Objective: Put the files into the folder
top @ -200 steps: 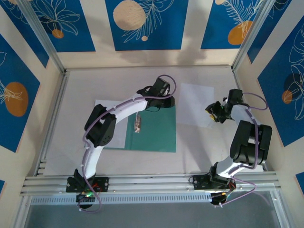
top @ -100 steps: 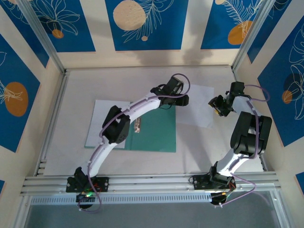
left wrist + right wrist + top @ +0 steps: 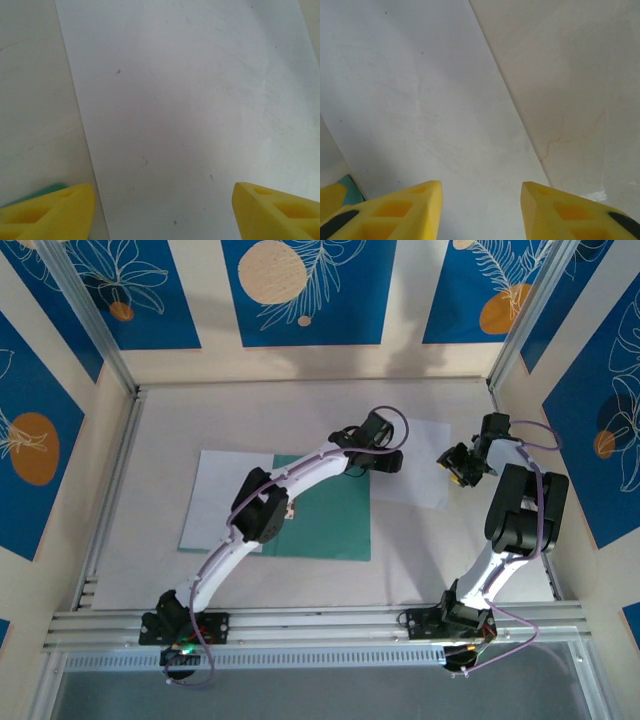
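— Where do your files lie?
— One white sheet (image 3: 418, 472) lies flat toward the table's (image 3: 300, 405) far right. The other (image 3: 215, 502) lies on the open folder's (image 3: 330, 522) left half.
— And your arms?
— Your left arm stretches long across the folder, and the left gripper (image 3: 388, 462) is spread wide over the right sheet's left edge. Your right gripper (image 3: 453, 468) hangs at that sheet's right edge, jaws parted, holding nothing. Table surface runs on behind the sheet.

Blue floral wall panels (image 3: 350, 300) surround the pale table (image 3: 200, 420).
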